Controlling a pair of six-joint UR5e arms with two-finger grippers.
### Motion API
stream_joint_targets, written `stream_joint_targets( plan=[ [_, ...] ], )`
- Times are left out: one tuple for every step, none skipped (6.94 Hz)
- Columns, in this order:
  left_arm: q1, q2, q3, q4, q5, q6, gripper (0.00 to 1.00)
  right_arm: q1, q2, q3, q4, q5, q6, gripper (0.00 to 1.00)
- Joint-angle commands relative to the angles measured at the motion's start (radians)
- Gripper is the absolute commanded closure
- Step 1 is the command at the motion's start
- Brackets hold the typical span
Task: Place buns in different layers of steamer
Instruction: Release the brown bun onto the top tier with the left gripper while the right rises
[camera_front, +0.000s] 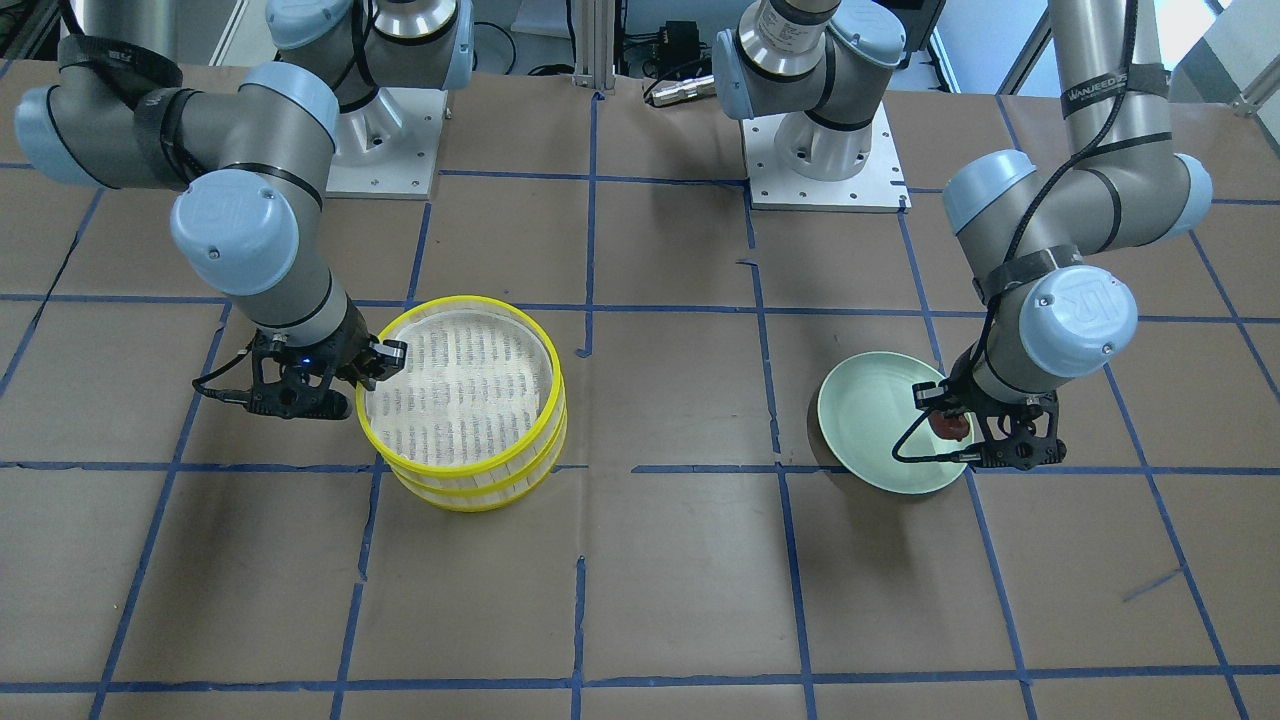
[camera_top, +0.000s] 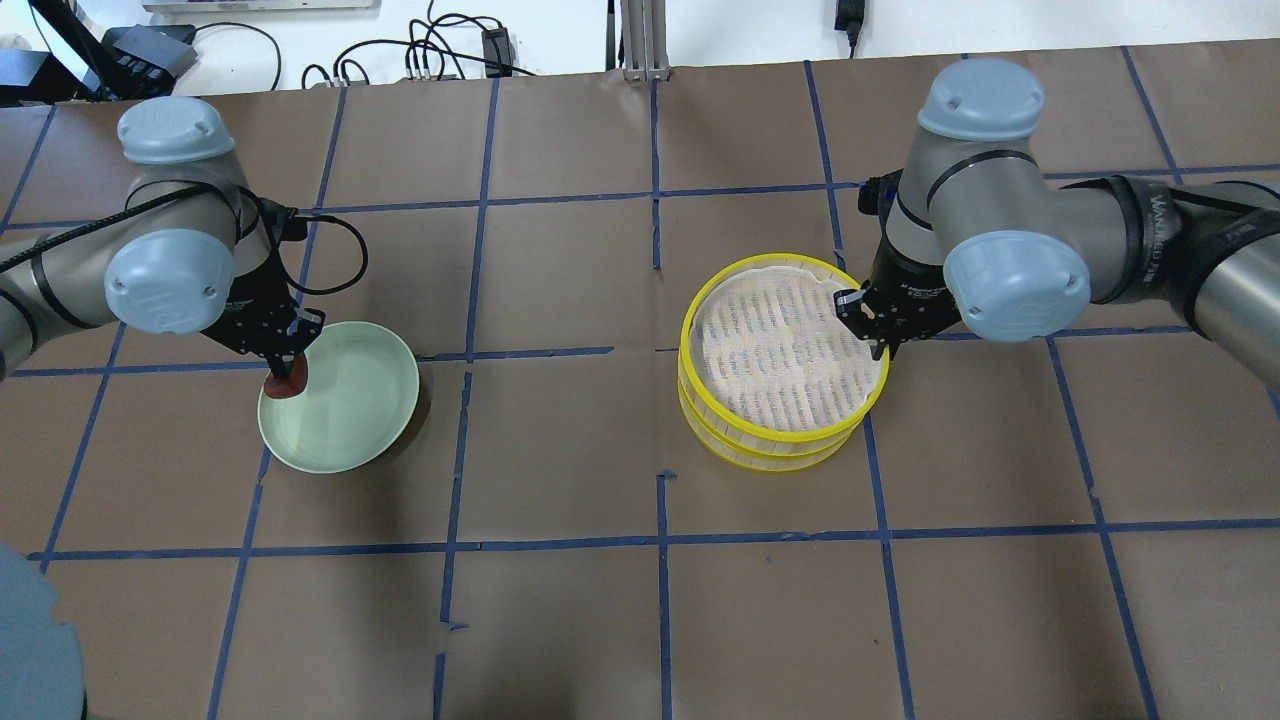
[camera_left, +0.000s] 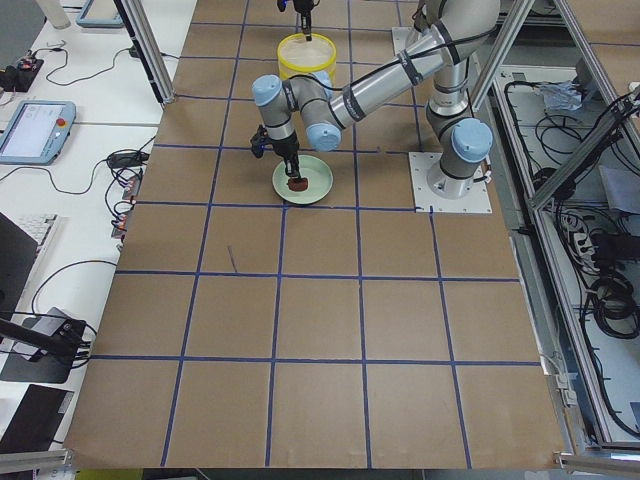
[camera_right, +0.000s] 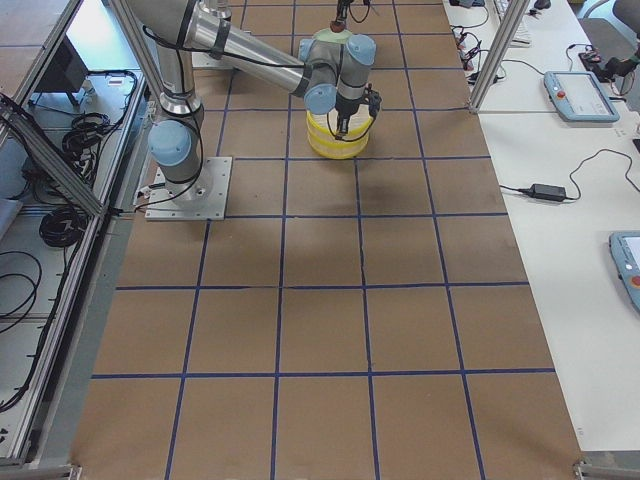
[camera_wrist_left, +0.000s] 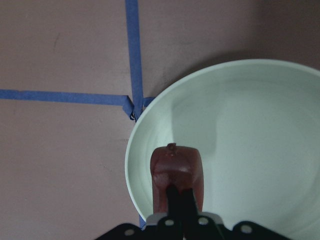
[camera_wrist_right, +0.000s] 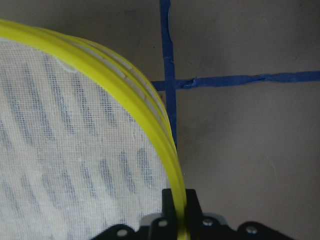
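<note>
Now we are clenching the reddish-brown bun (camera_wrist_left: 172, 167) in the left gripper (camera_wrist_left: 180, 200) at the green plate (camera_top: 350, 400), overhead frame's left; the right gripper (camera_top: 877, 343) is pinching the steamer (camera_top: 775, 450) by its rim, where a one-sided lift could tip it.

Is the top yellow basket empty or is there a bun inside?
Empty. The top tier of the steamer shows only its striped floor; the brown bun is over the green plate in the left end effector.

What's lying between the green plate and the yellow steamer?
Nothing: the overhead view shows only bare brown table paper and blue tape lines between the round pale green plate and the stacked yellow-rimmed steamer.
</note>
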Motion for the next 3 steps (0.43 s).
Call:
stream_joint_targets(
  plan=[
    [-0.079, 0.074, 0.098, -0.156, -0.01, -0.061, 0.98, 0.0, 0.001, -0.002, 0.0, 0.006, 0.0, 0.8],
    [-0.166, 0.103, 0.154, -0.232, -0.019, -0.148, 0.98, 0.0, -0.002, 0.0, 0.003, 0.013, 0.005, 0.04],
    [-0.243, 0.12, 0.199, -0.286, -0.083, -0.213, 0.98, 0.0, -0.005, -0.003, 0.01, 0.014, 0.005, 0.0]
  ],
)
